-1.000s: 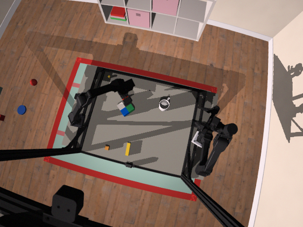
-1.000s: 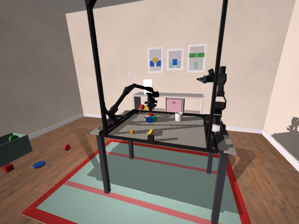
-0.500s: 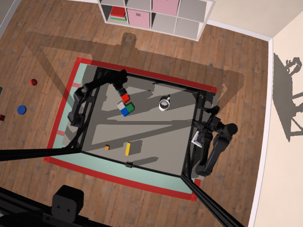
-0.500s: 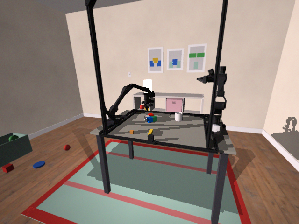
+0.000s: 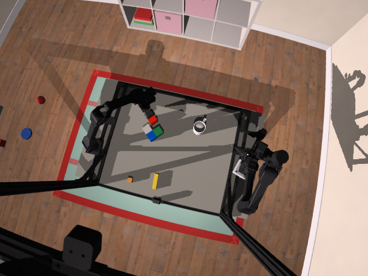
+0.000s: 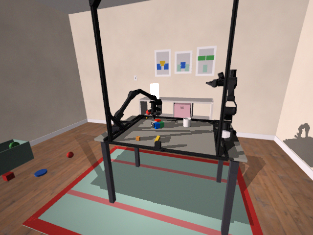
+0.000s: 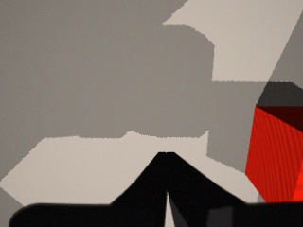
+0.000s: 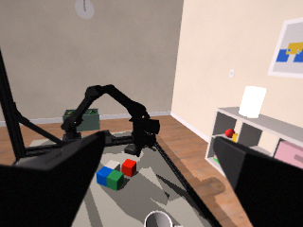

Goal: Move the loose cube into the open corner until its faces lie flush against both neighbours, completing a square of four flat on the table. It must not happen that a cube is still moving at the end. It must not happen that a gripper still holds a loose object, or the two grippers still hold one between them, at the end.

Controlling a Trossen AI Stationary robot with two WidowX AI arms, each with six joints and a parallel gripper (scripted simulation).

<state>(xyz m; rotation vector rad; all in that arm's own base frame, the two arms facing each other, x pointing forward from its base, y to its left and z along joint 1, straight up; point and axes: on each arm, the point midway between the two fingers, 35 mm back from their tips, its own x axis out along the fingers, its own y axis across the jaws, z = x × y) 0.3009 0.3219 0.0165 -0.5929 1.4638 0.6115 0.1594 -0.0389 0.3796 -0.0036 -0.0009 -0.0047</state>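
Observation:
The loose red cube [image 5: 152,119] lies on the table at the far corner of the group, next to the white cube [image 5: 146,129] and the green cube [image 5: 158,130]; the blue cube [image 5: 152,135] sits on the near side. I cannot tell whether the red cube touches both neighbours. My left gripper [image 5: 148,112] is shut and empty, low over the table just behind the red cube. In the left wrist view the red cube [image 7: 276,151] sits to the right of the closed fingers. My right gripper [image 6: 210,82] is open and empty, held high at the table's edge.
A white mug [image 5: 199,126] stands to the right of the cubes. A small orange block [image 5: 129,179] and a yellow bar [image 5: 154,181] lie near the front edge. Black frame posts stand at the table corners.

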